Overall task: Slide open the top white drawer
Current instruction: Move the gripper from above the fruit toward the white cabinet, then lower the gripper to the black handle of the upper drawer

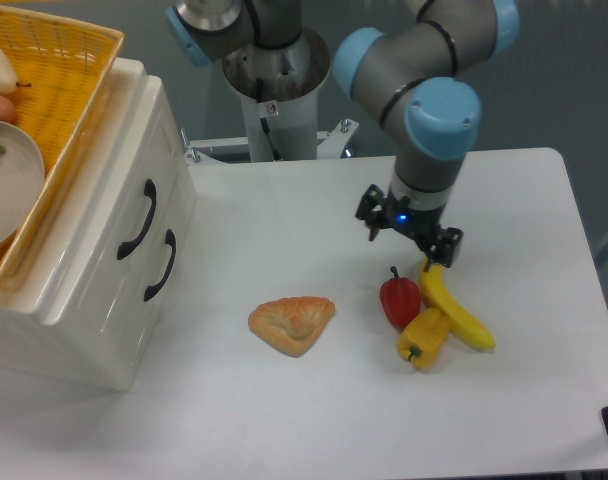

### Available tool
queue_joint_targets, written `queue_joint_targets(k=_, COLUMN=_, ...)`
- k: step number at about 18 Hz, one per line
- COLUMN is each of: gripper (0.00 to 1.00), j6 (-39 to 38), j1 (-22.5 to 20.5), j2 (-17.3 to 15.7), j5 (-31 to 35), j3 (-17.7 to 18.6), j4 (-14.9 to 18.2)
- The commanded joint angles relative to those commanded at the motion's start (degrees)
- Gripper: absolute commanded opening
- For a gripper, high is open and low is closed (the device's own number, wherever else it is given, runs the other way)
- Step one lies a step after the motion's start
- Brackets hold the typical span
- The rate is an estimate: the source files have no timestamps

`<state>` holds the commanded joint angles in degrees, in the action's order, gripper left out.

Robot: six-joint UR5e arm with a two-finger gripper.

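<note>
White table (314, 420), hand (408, 228) fingertips indistinct, top white drawer (119, 195) shut

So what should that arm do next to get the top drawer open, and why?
Probably travel left toward the top white drawer. The drawer sits shut, flush with the one below, and the pincer hangs empty above the table by the banana, far from the curved black handle it must hook.

White table (314, 420) with cabinet (94, 310), food.
</note>
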<state>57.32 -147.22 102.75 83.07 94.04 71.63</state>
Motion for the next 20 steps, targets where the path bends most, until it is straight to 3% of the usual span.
queue_joint_targets(k=9, gripper=1.0, j6=-11.17, j1=6.33, j2=-4.57, j5=-5.02, j3=0.62, j4=6.85)
queue_joint_targets(k=14, gripper=1.0, j6=-16.71, j1=9.49, j2=-4.49, j5=-7.66, j3=0.8, j4=8.43)
queue_joint_targets(k=20, gripper=1.0, j6=-17.5, j1=11.69, j2=-4.05, j5=-11.88, j3=0.8, j4=11.77)
